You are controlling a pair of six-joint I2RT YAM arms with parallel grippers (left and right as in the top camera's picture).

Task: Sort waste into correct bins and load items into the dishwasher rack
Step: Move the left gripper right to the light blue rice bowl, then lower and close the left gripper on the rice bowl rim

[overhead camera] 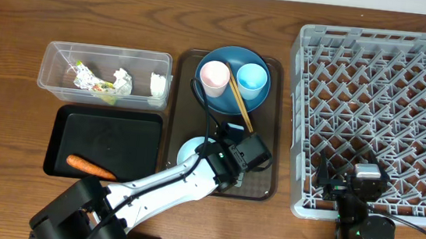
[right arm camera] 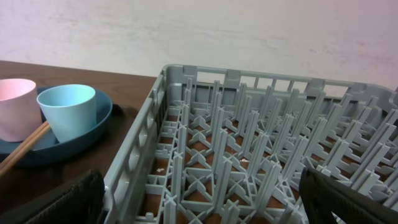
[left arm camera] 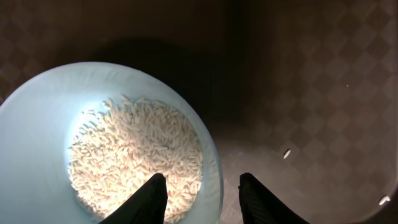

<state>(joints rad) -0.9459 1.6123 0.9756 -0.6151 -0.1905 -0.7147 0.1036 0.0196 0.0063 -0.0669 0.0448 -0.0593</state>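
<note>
Left gripper [left arm camera: 202,176]: fingers partly apart, astride the bowl's rim; one finger above the rice, the other outside; a gap visible on both sides, nothing clamped.
Pale blue bowl [left arm camera: 37,155]: upright on the brown serving tray [overhead camera: 262,183], at its end toward the robot, left part; round, smooth, matt.
Rice [left arm camera: 137,155]: white heap of long grains in the bowl's bottom, brightly lit; two stray grains [left arm camera: 287,154] on the tray's chequered surface.
Blue plate [overhead camera: 238,59]: at the tray's far end; carrying pink cup [overhead camera: 215,76] and blue cup [overhead camera: 251,78] side by side, chopsticks [overhead camera: 240,102] slanting off it toward the tray's middle.
Black tray [overhead camera: 109,137]: just left of the serving tray; orange carrot [overhead camera: 89,167] lying at its near edge.
Clear tub [overhead camera: 54,61]: left of the serving tray, farther back; white paper wads [overhead camera: 123,79] and green-yellow wrapper [overhead camera: 87,80] inside.
Dishwasher rack [overhead camera: 381,81]: right of the serving tray; grey, full of upright pegs.
Right gripper [right arm camera: 199,180]: fingers wide apart, holding nothing, at the rack's near edge.
</note>
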